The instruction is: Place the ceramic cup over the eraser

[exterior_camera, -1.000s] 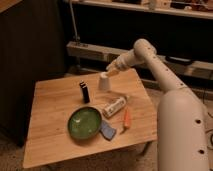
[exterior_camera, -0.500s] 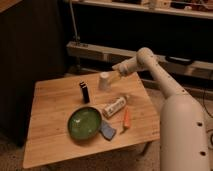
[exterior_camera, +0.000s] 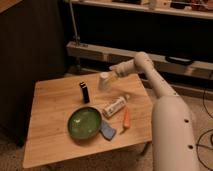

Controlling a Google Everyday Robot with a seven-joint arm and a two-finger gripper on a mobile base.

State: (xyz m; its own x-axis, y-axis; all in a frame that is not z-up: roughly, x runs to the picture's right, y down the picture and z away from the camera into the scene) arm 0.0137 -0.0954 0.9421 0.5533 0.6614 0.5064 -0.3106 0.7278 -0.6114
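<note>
The ceramic cup (exterior_camera: 104, 80), small, white and tapered, is near the back edge of the wooden table (exterior_camera: 55, 135). My gripper (exterior_camera: 115, 76) is right beside its upper right side, reaching in from the right; I cannot tell whether they touch. The eraser (exterior_camera: 84, 92), a small black upright block, stands on the table a little to the left of the cup and nearer the front, apart from it. Nothing covers the eraser.
A green plate (exterior_camera: 84, 123) lies in front of the eraser with a flat blue-grey pad (exterior_camera: 108, 131) at its right rim. A white printed tube (exterior_camera: 114, 106) and an orange stick (exterior_camera: 126, 118) lie to the right. A dark cabinet (exterior_camera: 30, 60) stands left, shelving (exterior_camera: 150, 55) behind.
The arm has dropped lower and its gripper end has drawn slightly to the right of the cup. The cup, the eraser and the other things have stayed where they were.
</note>
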